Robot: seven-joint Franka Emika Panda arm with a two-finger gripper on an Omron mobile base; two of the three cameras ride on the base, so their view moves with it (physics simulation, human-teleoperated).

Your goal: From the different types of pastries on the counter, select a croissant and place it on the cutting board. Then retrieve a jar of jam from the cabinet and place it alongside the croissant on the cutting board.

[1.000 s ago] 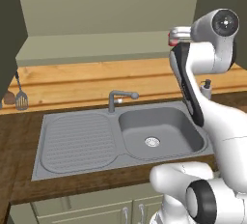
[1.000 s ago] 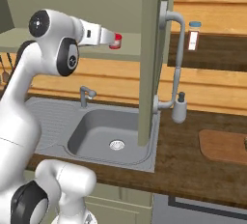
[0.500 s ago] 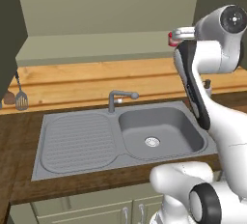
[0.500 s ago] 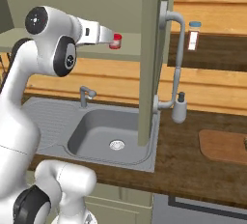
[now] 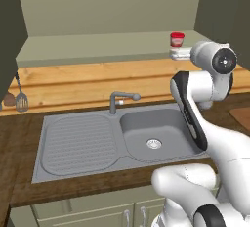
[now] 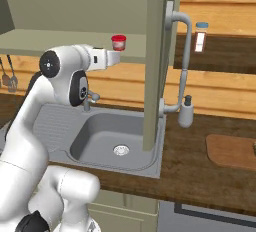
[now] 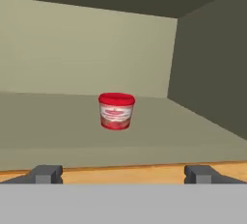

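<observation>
The setting is a domestic kitchen, rendered in simulation. A grey sink point(image 5: 122, 138) with a ribbed drainboard and a faucet point(image 5: 118, 100) is set into a dark wooden counter point(image 6: 200, 163). Olive wall cabinet point(image 6: 155, 51) units hang above it, over a pale shelf. A spatula point(image 5: 20, 99) hangs at the wall, a soap dispenser point(image 6: 186, 111) stands beside the basin, and a cutting board point(image 6: 232, 151) lies on the counter.

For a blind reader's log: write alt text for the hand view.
A small squat red jar of jam stands upright on the pale cabinet shelf, straight ahead of the open gripper, released. Olive grey-green cabinet walls enclose it.
</observation>
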